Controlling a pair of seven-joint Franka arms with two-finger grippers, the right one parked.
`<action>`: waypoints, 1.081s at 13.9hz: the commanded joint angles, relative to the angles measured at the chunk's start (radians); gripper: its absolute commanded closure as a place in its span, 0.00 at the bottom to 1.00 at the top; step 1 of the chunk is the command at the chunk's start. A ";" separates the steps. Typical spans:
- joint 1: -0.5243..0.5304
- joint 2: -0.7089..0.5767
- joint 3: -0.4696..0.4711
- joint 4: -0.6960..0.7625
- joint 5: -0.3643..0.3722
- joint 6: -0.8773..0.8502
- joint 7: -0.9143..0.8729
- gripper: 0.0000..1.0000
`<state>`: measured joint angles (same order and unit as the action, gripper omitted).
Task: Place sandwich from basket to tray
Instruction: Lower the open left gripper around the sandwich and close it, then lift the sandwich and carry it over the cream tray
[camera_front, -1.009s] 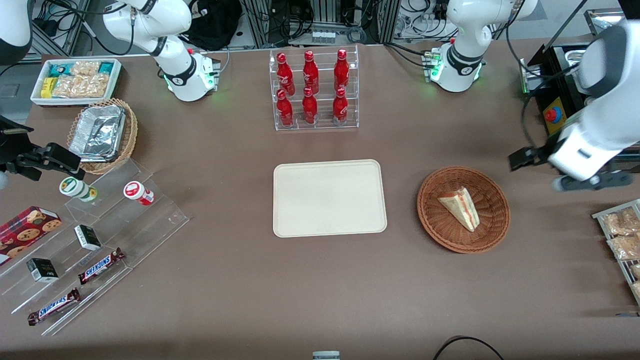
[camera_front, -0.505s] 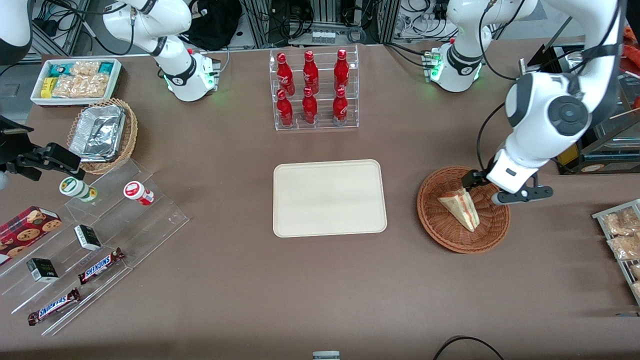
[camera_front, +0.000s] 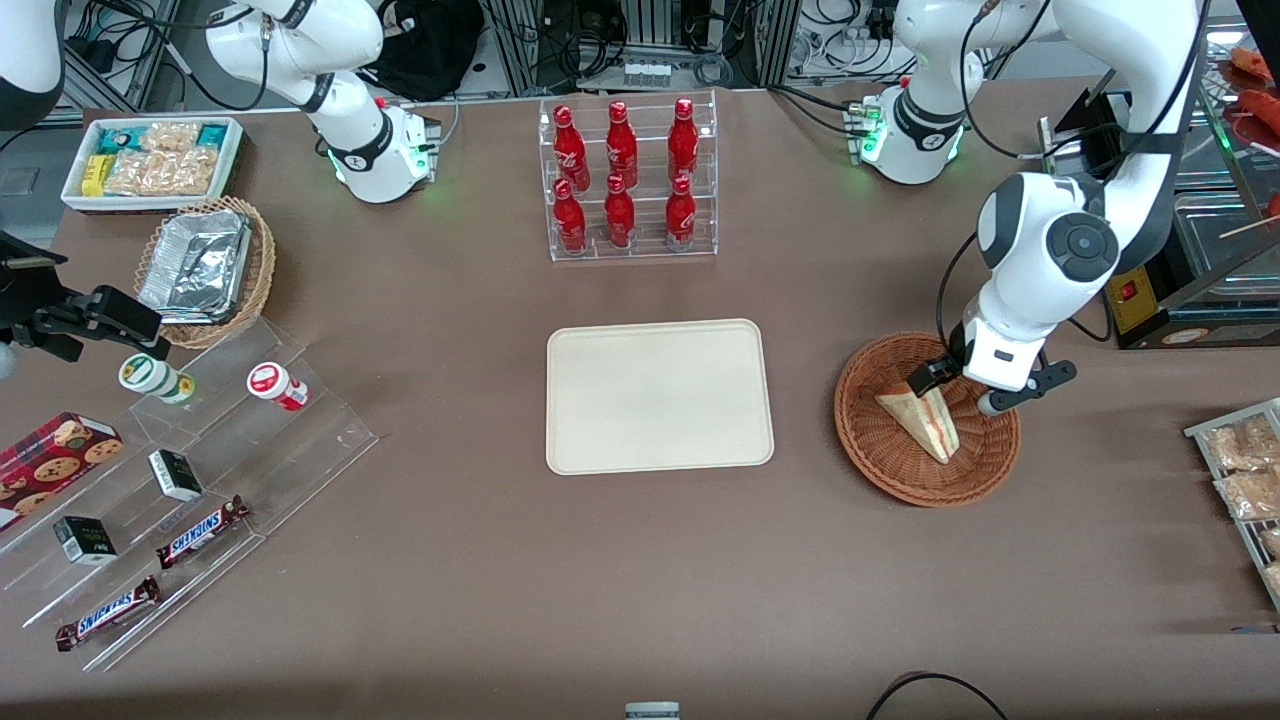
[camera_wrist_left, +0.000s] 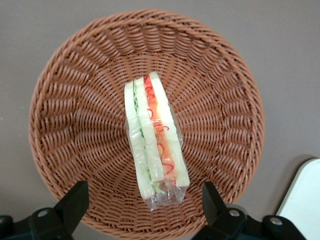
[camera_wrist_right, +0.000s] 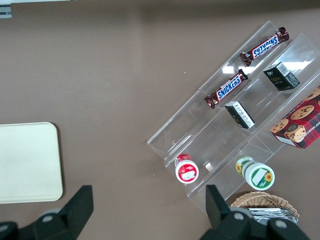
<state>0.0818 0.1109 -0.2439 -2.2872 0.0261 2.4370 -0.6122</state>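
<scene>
Left arm's gripper (camera_front: 950, 388) hangs over the basket (camera_front: 880, 455), above the part of the rim farther from the front camera, at the wide end of the sandwich (camera_front: 922, 417). Fingers (camera_wrist_left: 74, 201) are spread wide and have hold of nothing; in the wrist view the two tips sit either side of the sandwich (camera_wrist_left: 152, 145), well apart from it, with bare wicker between. Can't tell from either view how high above the basket floor the tips are. Sandwich lies in the middle of the basket (camera_wrist_left: 225, 90), in clear wrap, on its side so the filling edge faces up: green layer along one bread slice, red and orange along the other. Its point aims toward the front camera. Tray (camera_front: 600, 360) sits flat on the brown table (camera_front: 450, 560) beside the basket, toward the parked arm's end, nothing on it; a gap of bare table separates the two. Rack of red bottles (camera_front: 625, 180) stands farther from the front camera than the tray.
</scene>
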 joint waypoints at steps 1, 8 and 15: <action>-0.002 0.038 -0.002 -0.006 -0.002 0.063 -0.076 0.00; -0.004 0.130 -0.003 -0.003 0.000 0.180 -0.083 0.88; -0.034 0.053 -0.003 0.130 0.000 0.024 -0.087 0.92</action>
<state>0.0747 0.2105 -0.2483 -2.2119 0.0262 2.5624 -0.6806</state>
